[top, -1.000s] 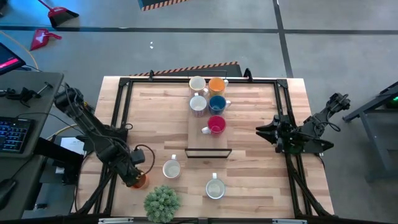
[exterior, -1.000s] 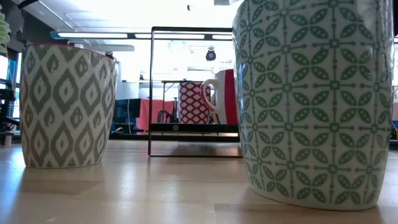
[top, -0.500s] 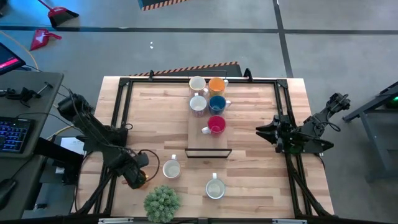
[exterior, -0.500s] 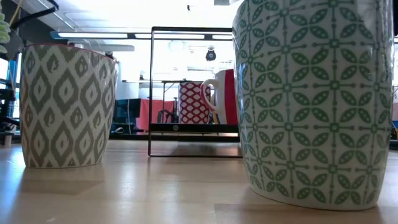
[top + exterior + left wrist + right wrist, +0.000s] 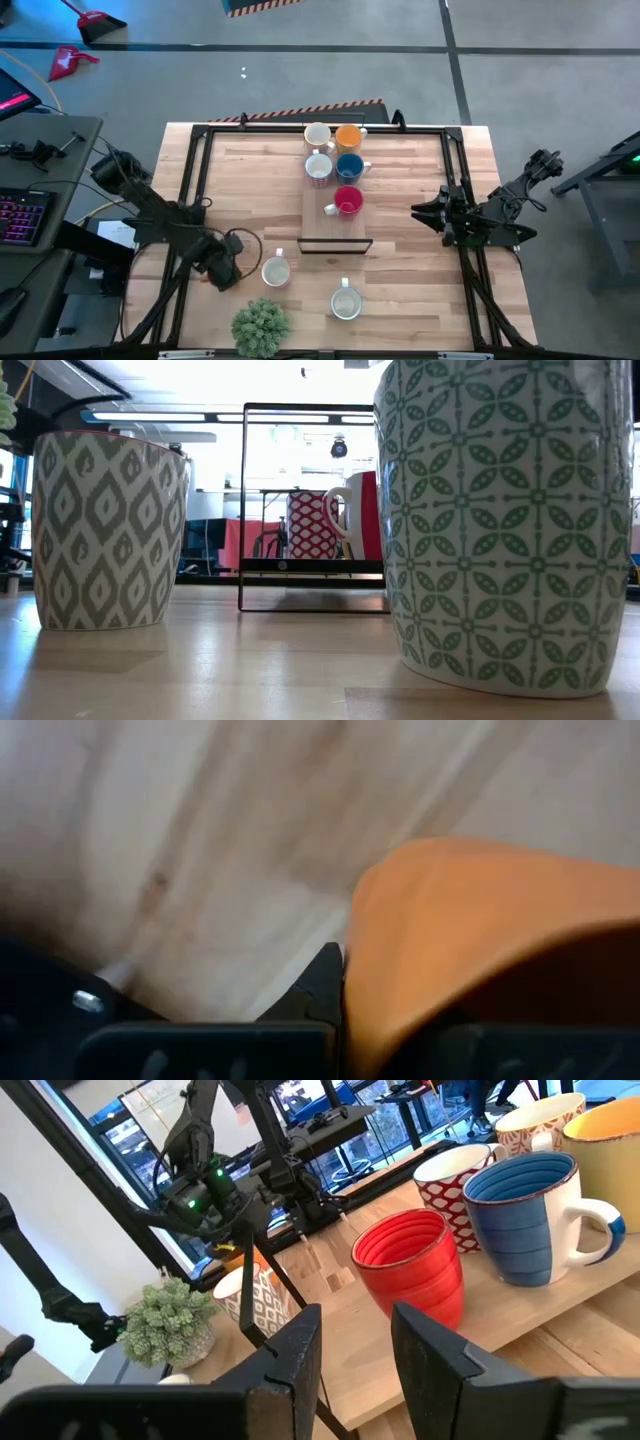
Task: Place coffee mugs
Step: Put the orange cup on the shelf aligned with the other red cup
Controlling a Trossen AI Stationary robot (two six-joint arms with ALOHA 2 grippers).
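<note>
My left gripper (image 5: 222, 270) points down at the table's near left and is shut on an orange mug (image 5: 480, 930), which the gripper hides in the high view. Two white patterned mugs (image 5: 275, 271) (image 5: 345, 303) stand on the table near the front. A low wooden shelf (image 5: 336, 225) bears a red mug (image 5: 347, 201), a blue mug (image 5: 349, 166), an orange mug (image 5: 349, 136) and two white mugs (image 5: 318, 167) (image 5: 317, 134). My right gripper (image 5: 355, 1340) waits open at the right edge, pointing level at the shelf. My left gripper comes at the orange mug from above, pointing down. One finger (image 5: 325, 978) lies against the outside of the mug's wall (image 5: 375, 970); the mug hides the other finger. Whether the mug stands on the table or hangs clear, I cannot tell.
A green spiky plant ball (image 5: 261, 326) sits at the near edge, close to my left gripper. A black wire frame (image 5: 336, 245) stands at the shelf's near end. Black rails (image 5: 197, 170) run along the table's sides. Bare wood lies left and right of the shelf.
My left gripper has sunk and shifted a little toward the far edge and the nearer white mug. The orange mug, which showed at its near side, is now hidden beneath it in the high view.
</note>
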